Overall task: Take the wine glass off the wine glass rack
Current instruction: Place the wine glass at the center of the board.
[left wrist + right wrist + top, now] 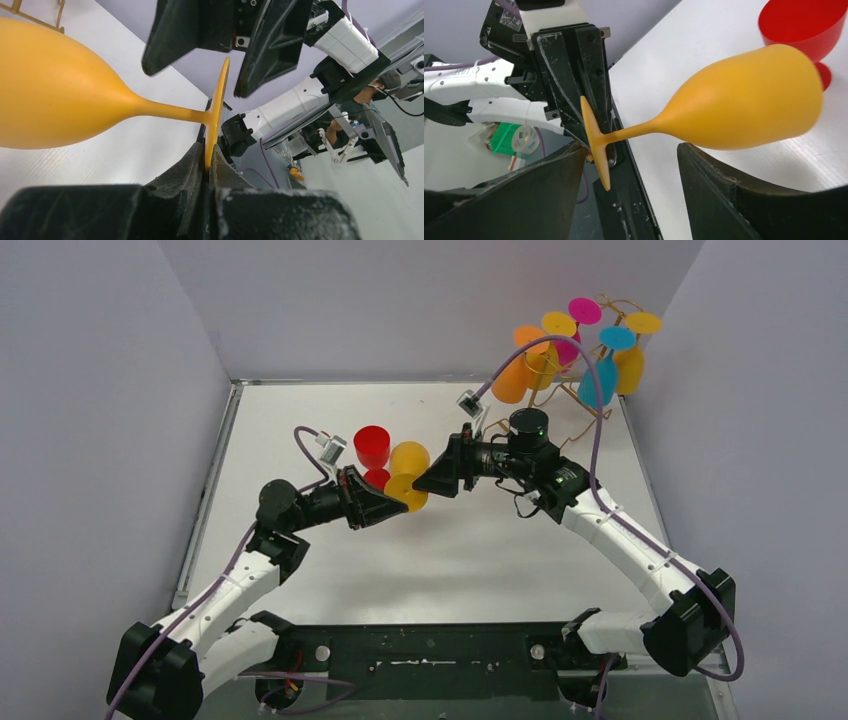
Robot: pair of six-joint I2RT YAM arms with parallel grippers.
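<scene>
Left wrist: left pincer (207,156) clamped on wine glass (60,95) foot; right pincer (630,150) spread wide, straddling it.

I see white table (480,550): red glass (372,447) stands upright left of ctr, wine glass rack (572,392) stands in far right corner.

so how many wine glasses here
7: orange, yellow, magenta, blue, another yellow on the rack far right, maybe more hidden; red one on the table; yellow glass in the left end effector.
</scene>
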